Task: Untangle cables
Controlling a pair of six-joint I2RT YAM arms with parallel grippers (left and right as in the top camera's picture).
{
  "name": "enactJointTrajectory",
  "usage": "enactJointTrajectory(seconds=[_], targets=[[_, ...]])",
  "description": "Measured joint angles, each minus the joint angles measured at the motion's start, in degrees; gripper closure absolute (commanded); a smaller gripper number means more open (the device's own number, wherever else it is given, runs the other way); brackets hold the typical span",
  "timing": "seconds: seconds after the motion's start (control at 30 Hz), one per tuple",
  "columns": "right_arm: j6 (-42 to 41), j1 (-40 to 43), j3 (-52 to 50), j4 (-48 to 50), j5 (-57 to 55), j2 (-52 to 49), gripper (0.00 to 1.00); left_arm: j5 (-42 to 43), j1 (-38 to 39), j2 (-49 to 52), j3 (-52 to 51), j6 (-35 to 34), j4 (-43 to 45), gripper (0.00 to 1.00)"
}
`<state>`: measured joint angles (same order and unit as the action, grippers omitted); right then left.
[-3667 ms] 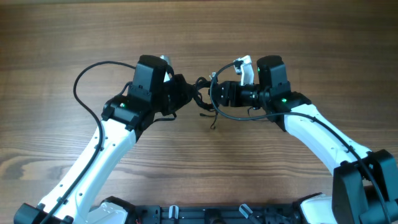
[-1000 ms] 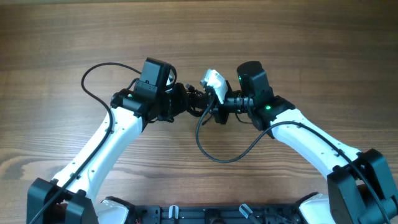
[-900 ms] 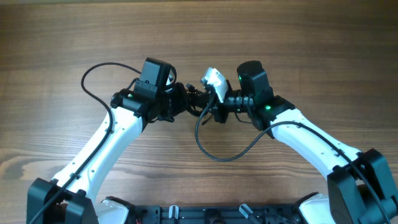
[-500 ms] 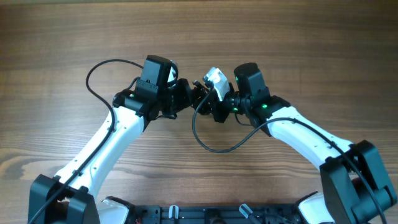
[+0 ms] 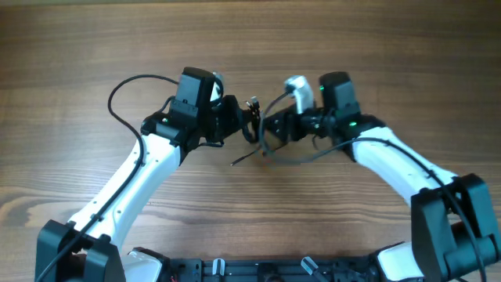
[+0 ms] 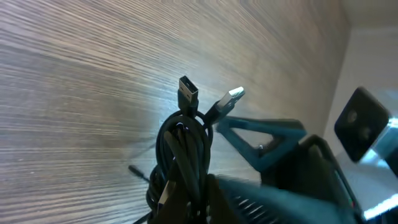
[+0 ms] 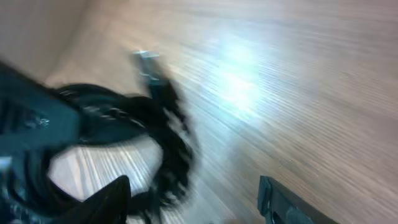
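One table (image 5: 376, 47) of plain wood; no edge shows in the overhead view, and bare wood lies on every side of the work.

Left arm (image 5: 133, 176) and right arm (image 5: 391, 160) reach in from the near corners and meet at mid-table, wrists almost nose to nose. The room to pull is outward, left and right, and toward the far side; between the wrists it is cramped.

Left gripper (image 5: 235, 121): closed on the cables (image 5: 254, 129), holding the bundle up off the wood.

Right gripper (image 7: 193, 185): fingers (image 7: 106, 202) well apart, nothing between them, the bundle just ahead of them. This view is blurred.

Cables: a tight dark knot (image 6: 183, 149) between the two grippers. One tail (image 5: 244, 159) hangs in the air just below.

Plugs: two stick up out of the knot, one dark (image 6: 188, 93), one silver (image 6: 229, 99), side by side.

Step, as judged: regrasp, with the knot not yet loosened.

Next move calls for the right fingers to take one strand or plug alone, then draw it rightward while the left anchors. Risk: catching several strands and tightening the knot.
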<state>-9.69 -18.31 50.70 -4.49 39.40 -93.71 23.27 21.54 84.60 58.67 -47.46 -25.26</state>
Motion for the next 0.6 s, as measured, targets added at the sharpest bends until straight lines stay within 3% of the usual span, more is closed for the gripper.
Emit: enactJointTrajectory(seconds=[0.07, 0.1, 0.17, 0.33, 0.47, 0.6], targets=[[-2.5, 2.2, 0.0, -5.0, 0.0, 0.1, 0.26, -1.9, -0.9, 0.0, 0.0, -3.7, 0.0, 0.96], [-3.0, 2.3, 0.0, -6.8, 0.0, 0.1, 0.14, -2.8, -1.4, 0.0, 0.0, -5.8, 0.0, 0.96], [-2.1, 1.0, 0.0, -10.3, 0.0, 0.1, 0.05, -4.6, -2.0, 0.0, 0.0, -10.8, 0.0, 0.96], [4.0, -4.3, 0.0, -7.5, -1.7, 0.2, 0.0, -5.5, -2.0, 0.0, 0.0, -17.1, -0.6, 0.96], [-2.1, -3.0, -0.1, -1.4, -4.5, 0.2, 0.0, -5.1, -2.0, 0.0, 0.0, -8.1, -3.4, 0.96], [-4.5, -0.5, -0.1, 3.3, 3.6, 0.2, 0.0, 0.3, -2.0, 0.0, 0.0, 2.6, -1.4, 0.96]])
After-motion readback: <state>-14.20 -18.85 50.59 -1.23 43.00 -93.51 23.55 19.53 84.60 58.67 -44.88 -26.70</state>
